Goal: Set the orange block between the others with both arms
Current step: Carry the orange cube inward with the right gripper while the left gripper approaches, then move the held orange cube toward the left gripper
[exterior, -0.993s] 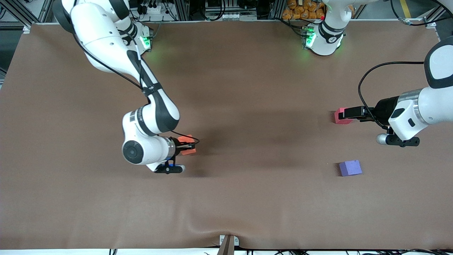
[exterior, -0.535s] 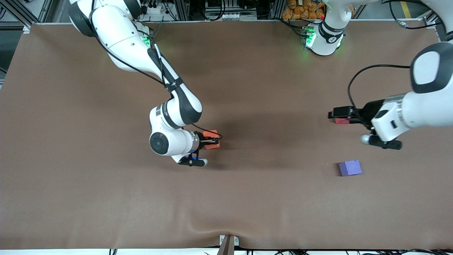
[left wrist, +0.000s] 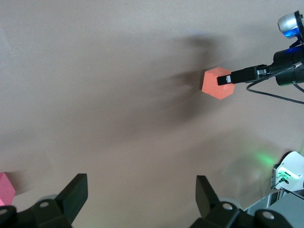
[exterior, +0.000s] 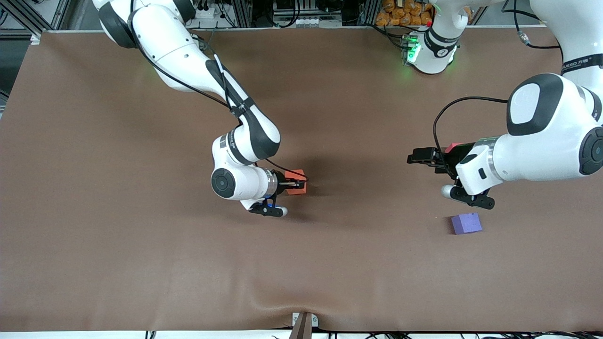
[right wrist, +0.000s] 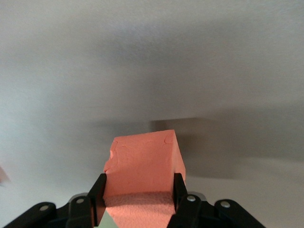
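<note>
Purple cube: small matte purple-blue foam cube [exterior: 466, 223], nearest the front cam, toward left arm's end of the brown table cover [exterior: 118, 245]; lies alone, nothing touching it.
Orange block: small bright orange matte foam cube [exterior: 297, 182], mid-table, pinched by right gripper [exterior: 296, 183]; right wrist view shows a finger pressed on each side face of the orange block [right wrist: 145, 171], table shadow apart from it, so prob. lifted.
Left gripper: left gripper [exterior: 423, 157] hangs empty, jaws spread wide, over table just beside the red-pink cube, on the side facing the orange block.
Red-pink cube: small matte red-pink foam cube [exterior: 453, 147], farther from cam than the purple one, mostly hidden by left arm's wrist.
Key relation: the gap btw. the two cubes lies well apart from the orange block, toward left arm's end; left gripper is nearer that gap, so a handover looks likely.
</note>
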Robot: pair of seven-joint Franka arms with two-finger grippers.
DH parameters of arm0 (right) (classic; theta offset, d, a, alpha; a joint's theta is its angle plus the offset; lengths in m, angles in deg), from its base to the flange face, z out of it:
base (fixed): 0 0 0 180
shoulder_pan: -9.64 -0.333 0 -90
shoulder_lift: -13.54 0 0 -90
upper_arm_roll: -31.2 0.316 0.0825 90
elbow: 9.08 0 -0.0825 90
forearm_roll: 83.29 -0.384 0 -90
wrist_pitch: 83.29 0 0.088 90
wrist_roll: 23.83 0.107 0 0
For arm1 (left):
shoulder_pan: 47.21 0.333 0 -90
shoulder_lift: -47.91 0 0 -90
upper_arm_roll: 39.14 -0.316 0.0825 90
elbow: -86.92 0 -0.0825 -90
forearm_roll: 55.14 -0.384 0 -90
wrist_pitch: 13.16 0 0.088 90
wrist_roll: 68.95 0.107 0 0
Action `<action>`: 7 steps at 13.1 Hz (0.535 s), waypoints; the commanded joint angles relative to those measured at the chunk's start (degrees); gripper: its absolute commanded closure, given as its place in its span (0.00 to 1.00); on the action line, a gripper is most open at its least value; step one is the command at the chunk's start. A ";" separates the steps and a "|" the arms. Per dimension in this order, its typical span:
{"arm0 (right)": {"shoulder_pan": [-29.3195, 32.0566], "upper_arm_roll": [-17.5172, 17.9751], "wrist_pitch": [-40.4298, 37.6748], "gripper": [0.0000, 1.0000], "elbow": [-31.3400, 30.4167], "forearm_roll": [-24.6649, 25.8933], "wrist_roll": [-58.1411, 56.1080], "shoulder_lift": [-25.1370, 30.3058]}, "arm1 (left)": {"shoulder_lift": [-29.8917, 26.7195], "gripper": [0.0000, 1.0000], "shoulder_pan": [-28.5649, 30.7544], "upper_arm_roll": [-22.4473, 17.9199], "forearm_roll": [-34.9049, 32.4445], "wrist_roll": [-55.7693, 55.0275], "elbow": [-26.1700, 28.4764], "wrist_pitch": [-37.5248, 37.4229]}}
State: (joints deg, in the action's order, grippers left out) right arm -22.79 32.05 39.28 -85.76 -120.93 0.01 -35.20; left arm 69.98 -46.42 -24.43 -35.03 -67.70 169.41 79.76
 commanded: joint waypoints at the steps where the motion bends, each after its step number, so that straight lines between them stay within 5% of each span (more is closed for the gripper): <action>1: -1.50 -0.59 3.36 0.41 0.31 -6.72 4.09 -0.65 | 0.52 0.00 0.26 0.22 0.55 0.95 -1.46 -0.20; 7: -5.10 -0.50 10.39 0.41 0.31 -20.51 4.19 -1.00 | 0.61 0.00 0.34 0.13 0.54 1.04 -1.46 0.15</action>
State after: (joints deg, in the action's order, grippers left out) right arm -25.89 32.07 46.74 -85.87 -136.57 3.40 -35.74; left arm 69.98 -46.27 -24.47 -35.03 -67.69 169.15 79.79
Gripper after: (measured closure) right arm 0.405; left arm 0.000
